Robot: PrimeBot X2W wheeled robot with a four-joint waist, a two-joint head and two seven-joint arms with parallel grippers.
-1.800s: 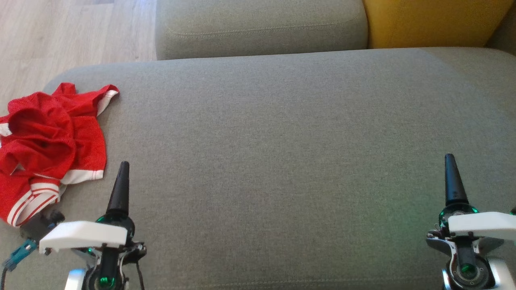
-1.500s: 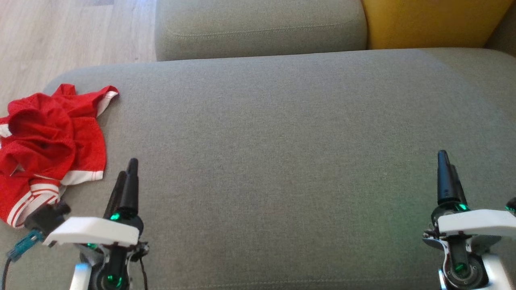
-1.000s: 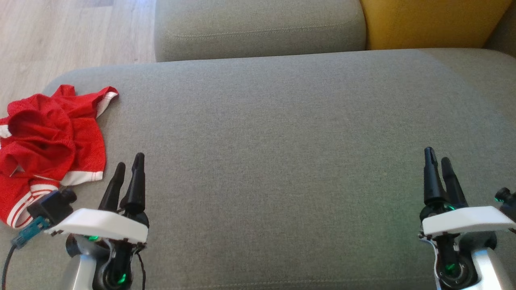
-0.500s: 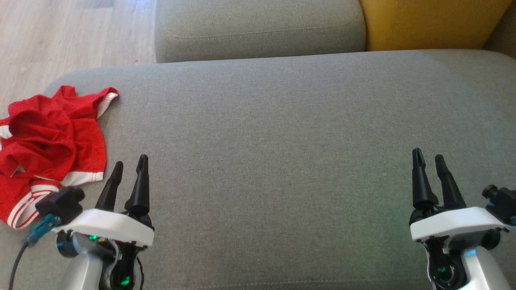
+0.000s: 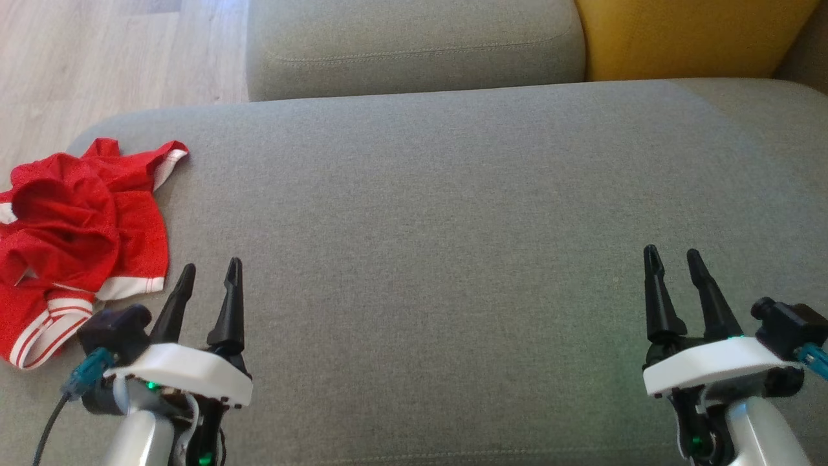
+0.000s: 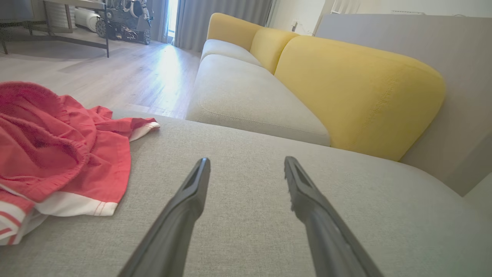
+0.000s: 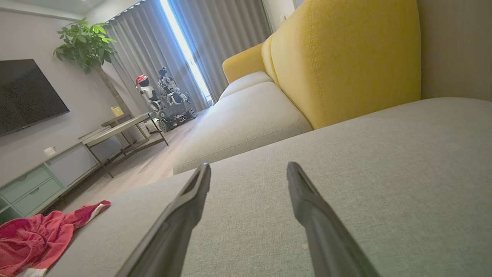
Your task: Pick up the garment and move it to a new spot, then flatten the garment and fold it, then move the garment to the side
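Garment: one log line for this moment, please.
garment: crumpled on sofa, untouched | left claw: open, beside it | right claw: open, empty

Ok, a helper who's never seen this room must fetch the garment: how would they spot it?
Find the wide grey sofa seat in front of the yellow back cushion. At its left end, beside the wooden floor and just left of the left gripper, lies the garment. It is a crumpled red heap with white striped trim, the one bright thing on that plain grey fabric.

- The right gripper (image 7: 248, 166) hangs low over the grey seat cushion (image 7: 384, 173), fingers spread apart.
- The red garment (image 7: 34, 234) lies crumpled far left (white trim showing).
- A yellow backrest (image 7: 346, 57) rises beyond.
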